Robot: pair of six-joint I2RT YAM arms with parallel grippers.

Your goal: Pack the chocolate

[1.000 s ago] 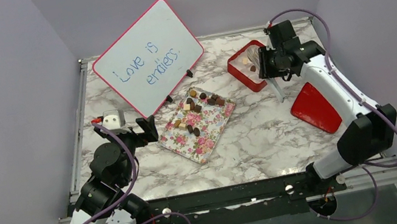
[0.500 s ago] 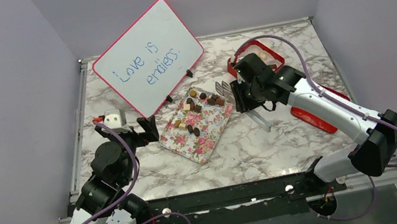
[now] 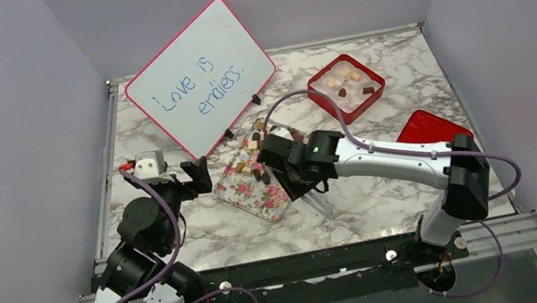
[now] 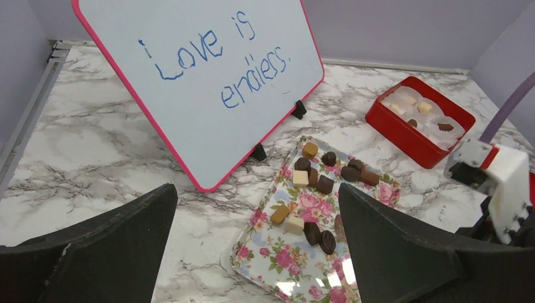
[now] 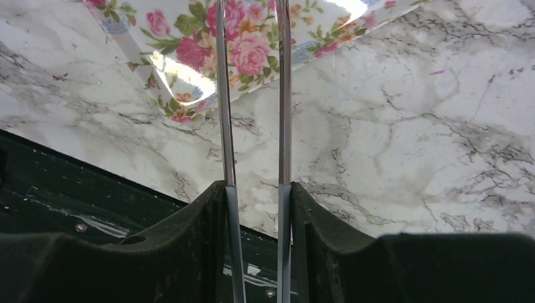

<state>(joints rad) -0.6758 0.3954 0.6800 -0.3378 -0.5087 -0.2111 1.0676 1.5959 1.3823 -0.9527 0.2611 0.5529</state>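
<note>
Swinging away from the red box [image 3: 320,97] at the far right, the right arm now reaches across the marble table [image 3: 372,191] to the near right edge of the floral tray [image 3: 266,195]. The right gripper [image 5: 252,189] is clamped on a pair of metal tongs [image 5: 281,95]. Their two blades run out between the fingers and over the tray's near corner, standing apart from each other. Their tips are cut off by the top of the wrist view, so whether they hold anything cannot be told.

The left arm has stayed put beside the tray's left side. The left gripper [image 4: 255,189] is spread wide with nothing in it, above the table.

Most of the chocolate [image 4: 315,183] lies loose on the far half of the tray, dark, mid-brown and cream pieces together. A few more pieces sit in the box's compartments. The red lid [image 3: 428,128] lies on the table near the box, partly behind the right arm. A whiteboard [image 3: 198,76] reading "Love is endless." stands tilted behind the tray.
</note>
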